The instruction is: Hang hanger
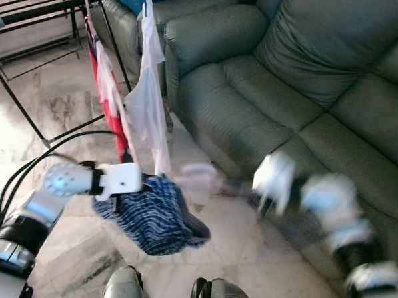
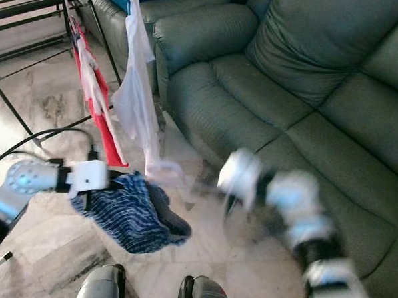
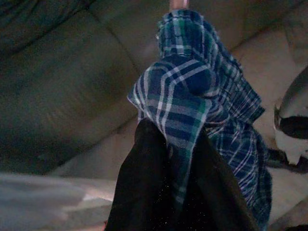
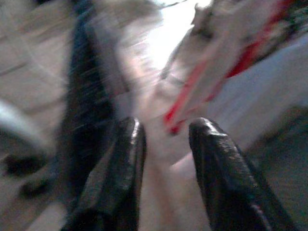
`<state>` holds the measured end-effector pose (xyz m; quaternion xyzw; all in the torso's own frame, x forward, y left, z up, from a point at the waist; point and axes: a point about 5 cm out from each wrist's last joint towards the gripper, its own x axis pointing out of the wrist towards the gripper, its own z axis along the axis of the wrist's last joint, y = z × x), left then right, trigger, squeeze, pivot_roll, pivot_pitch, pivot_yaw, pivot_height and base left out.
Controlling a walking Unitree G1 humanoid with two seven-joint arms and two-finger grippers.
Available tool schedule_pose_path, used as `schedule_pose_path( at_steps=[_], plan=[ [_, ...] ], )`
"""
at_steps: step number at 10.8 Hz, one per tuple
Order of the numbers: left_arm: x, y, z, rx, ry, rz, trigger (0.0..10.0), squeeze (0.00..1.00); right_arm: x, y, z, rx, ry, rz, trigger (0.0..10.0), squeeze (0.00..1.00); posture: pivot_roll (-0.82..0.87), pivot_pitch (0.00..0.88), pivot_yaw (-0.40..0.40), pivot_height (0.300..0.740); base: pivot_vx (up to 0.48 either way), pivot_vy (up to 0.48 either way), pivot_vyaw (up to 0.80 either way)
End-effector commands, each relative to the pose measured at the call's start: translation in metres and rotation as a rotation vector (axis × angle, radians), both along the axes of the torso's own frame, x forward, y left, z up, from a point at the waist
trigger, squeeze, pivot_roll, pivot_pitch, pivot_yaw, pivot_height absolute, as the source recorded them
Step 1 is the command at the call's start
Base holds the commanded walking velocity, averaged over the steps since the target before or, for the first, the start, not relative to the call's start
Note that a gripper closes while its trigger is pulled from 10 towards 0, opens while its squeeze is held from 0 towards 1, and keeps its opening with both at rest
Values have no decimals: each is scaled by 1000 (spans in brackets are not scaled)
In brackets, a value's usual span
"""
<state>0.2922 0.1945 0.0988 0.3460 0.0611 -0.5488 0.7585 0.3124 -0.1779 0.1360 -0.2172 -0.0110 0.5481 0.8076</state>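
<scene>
Two tools are in play here. The left tool (image 3: 185, 159) is pinched tight on a bunch of blue plaid cloth (image 1: 157, 217), which is held out low over the marble floor (image 1: 67, 109), just in front of the drying rack (image 1: 46, 4). It's probably kept bunched and off the floor so it can be lifted toward the rack bar, where a white garment (image 1: 148, 99) and a red-and-white one (image 1: 108, 94) are already hung. That's a guess from the layout, though.

The right tool (image 4: 163, 159) is seen with its two black fingers parted and nothing clearly between them; the right arm is badly smeared in the head views, near the front of the green sofa (image 1: 309, 81).

As for the hanger itself, it can't be pinned down for sure. A pale pinkish streak (image 1: 197, 175) is made out between the plaid cloth and the right arm, and a small pinkish tip (image 3: 178, 4) above the cloth in the left wrist view, but both are too blurred or cut off to be called a hanger.
</scene>
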Motion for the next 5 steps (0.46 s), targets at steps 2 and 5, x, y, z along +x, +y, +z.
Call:
schedule_pose_path(
  at_steps=[2,5],
  plan=[
    [-1,3,-8,-82,34,77,0,0,19,-19,37,175,-85,-152,10000,1000,43,95,-81,740,0,0,0],
    [8,10,-10,-235,59,271,0,0,13,-28,49,412,29,-191,10000,1000,41,98,-82,740,0,0,0]
  ],
)
